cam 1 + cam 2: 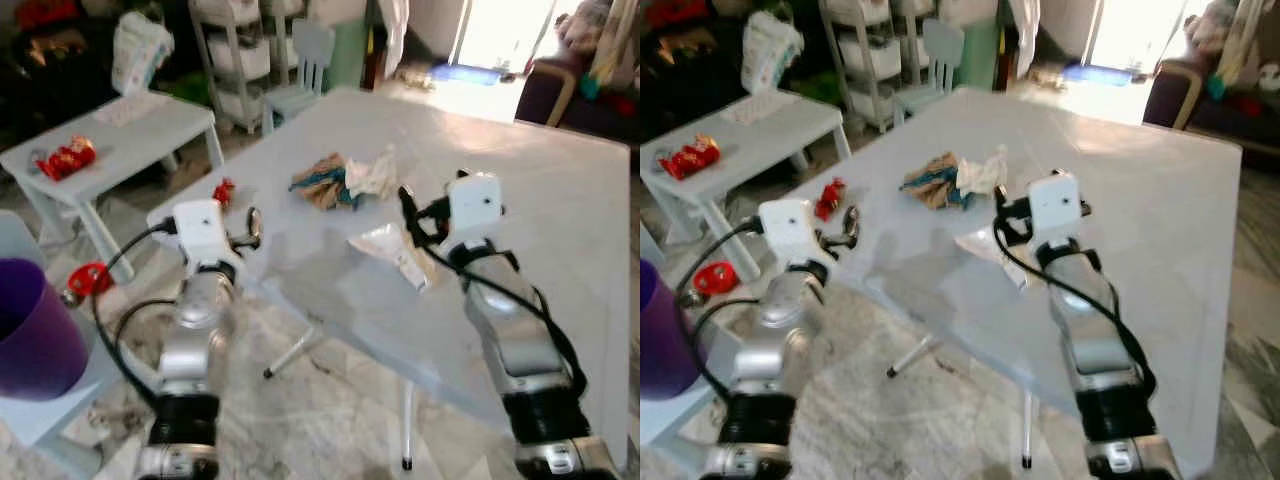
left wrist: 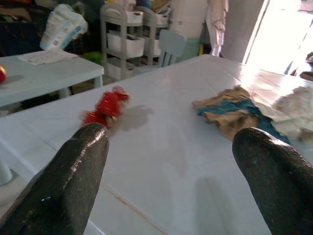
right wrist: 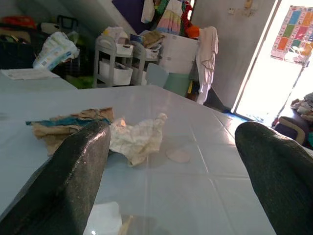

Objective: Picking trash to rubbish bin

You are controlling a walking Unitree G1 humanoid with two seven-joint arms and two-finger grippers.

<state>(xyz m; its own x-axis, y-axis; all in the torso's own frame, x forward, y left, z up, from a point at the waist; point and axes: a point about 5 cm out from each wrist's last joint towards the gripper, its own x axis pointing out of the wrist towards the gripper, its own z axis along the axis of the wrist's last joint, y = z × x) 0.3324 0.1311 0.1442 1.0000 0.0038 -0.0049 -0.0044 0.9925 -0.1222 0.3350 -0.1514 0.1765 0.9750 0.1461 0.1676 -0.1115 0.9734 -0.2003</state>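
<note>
From the head camera, a pale blue table [image 1: 560, 200] carries 4 pieces of trash: a red wrapper [image 1: 223, 192] near the table's 9 o'clock edge, a brown and teal crumpled wrapper [image 1: 322, 181] toward the middle, a white crumpled paper [image 1: 376, 174] touching it at its 3 o'clock side, and a flat white packet [image 1: 398, 254] nearer the robot. The left gripper [image 1: 250, 228] hovers at the table's edge; the right gripper [image 1: 408, 212] hangs above the packet. A purple bin [image 1: 32, 332] stands on a small pale blue chair at 8 o'clock. In the left wrist view, the fingers [image 2: 73, 181] are spread wide, empty, facing the red wrapper. In the right wrist view, the fingers [image 3: 68, 181] gape wide, empty, facing the white paper. Nothing looks picked yet; all the trash remains.
</note>
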